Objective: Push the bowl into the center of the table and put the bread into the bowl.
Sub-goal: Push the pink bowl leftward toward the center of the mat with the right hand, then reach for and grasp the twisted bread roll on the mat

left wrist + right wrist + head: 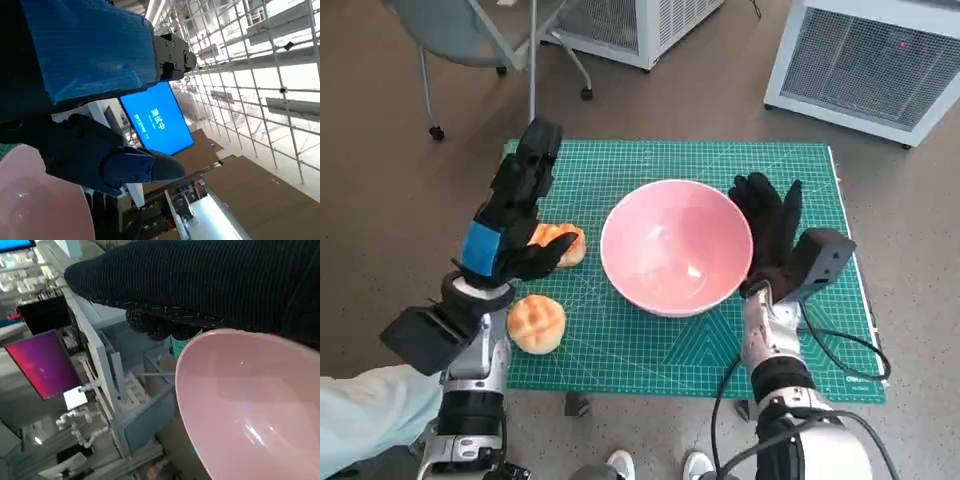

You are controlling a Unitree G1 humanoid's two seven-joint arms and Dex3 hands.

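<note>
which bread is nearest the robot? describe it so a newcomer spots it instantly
Start at the green cutting mat, then find the pink bowl at its middle. Go toward the robot's left side: two golden buns lie there. The one meant is the bread by the mat's near edge, fully exposed, while the other bun sits partly under the left hand.

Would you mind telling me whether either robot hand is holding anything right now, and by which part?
Nothing is held. The left robot hand hovers open above one bread roll; the right robot hand is held raised beside the pink bowl, gripping nothing.

pink bowl [677, 246]: upright, mid-mat | bread rolls [536, 323] [557, 243]: left of bowl
</note>
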